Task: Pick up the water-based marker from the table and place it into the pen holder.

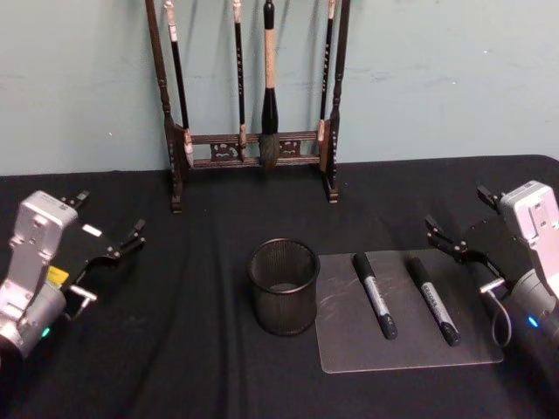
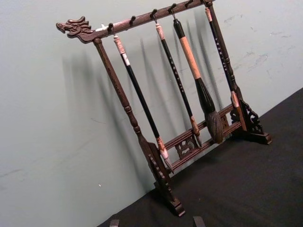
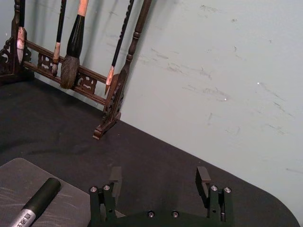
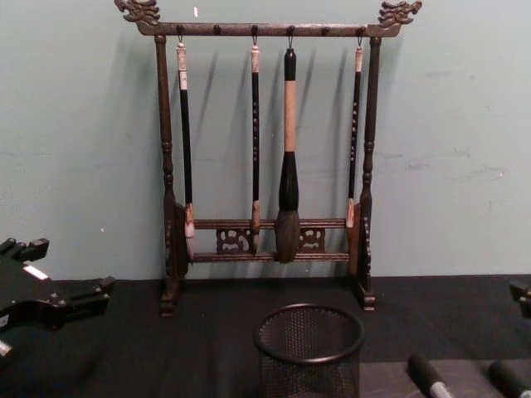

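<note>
Stock on your black-covered counter (image 1: 175,349):

1. Pen holder: small round black wire-mesh cup with a solid rim (image 1: 282,297). It stands upright at lower centre of your head view.
2. Thin grey translucent rectangular mat (image 1: 349,340), lying flat just right of the cup.
3. Two black cylindrical markers with grey label bands, the left marker (image 1: 375,295) and the right marker (image 1: 433,299). Both lie on the mat, side by side and apart, clear of the cup. You cannot tell which is water-based.
4. Tall dark wooden brush rack with dragon-carved ends (image 4: 265,29), at top centre against the pale green wall, with four hanging brushes (image 1: 269,87).
5. Left gripper (image 1: 109,218), at the left edge of the frame and well apart from the cup. Its fingers are spread, holding nothing.
6. Right gripper (image 1: 456,209), at the right edge near the mat. Its fingers (image 3: 202,176) are spread, holding nothing
</note>
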Action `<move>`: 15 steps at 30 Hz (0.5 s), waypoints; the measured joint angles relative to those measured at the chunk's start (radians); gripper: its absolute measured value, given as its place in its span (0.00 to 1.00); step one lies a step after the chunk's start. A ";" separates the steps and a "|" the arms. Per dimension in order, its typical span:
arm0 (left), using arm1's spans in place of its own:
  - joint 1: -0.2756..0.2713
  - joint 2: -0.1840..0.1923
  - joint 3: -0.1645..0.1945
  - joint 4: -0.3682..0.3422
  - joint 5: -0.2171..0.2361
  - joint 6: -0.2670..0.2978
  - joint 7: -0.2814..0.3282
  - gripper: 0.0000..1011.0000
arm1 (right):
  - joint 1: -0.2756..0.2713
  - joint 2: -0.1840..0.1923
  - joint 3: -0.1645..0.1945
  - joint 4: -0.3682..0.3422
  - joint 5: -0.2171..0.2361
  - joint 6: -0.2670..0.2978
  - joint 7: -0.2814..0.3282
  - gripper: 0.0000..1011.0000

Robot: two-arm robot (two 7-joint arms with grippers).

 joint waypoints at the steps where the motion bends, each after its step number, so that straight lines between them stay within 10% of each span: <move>1: 0.000 0.000 0.000 0.000 0.000 0.000 0.000 1.00 | 0.000 0.000 0.000 0.000 0.000 0.000 0.000 0.99; 15: 0.000 0.000 0.000 0.000 0.000 0.000 0.000 1.00 | 0.000 0.000 0.000 0.000 0.000 0.000 0.000 0.99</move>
